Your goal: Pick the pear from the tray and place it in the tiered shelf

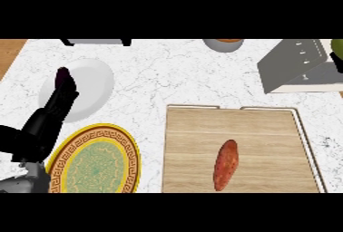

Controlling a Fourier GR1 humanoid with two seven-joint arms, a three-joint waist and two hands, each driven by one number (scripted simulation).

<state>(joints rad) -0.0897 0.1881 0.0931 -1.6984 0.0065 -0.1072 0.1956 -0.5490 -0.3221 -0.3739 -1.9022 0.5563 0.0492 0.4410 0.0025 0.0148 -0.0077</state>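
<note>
A wooden tray (201, 136) lies on the counter at the lower right. On it rests a long reddish-orange item (226, 164), shaped more like a sweet potato than a pear. The grey tiered shelf (295, 68) stands at the upper right. A green rounded thing (337, 53) shows at the right edge beside the shelf, mostly cut off. My left hand (57, 102) is at the left, open with fingers straight, pointing up over a white plate, far from the tray. My right hand just shows at the right edge, under the green thing.
A white plate (94, 81) sits at the upper left. Below it, a yellow patterned plate (97, 165) lies by my left forearm. A grey bowl (223, 44) and a dark-legged object (97, 42) stand along the far edge. Bare marble lies between plates and tray.
</note>
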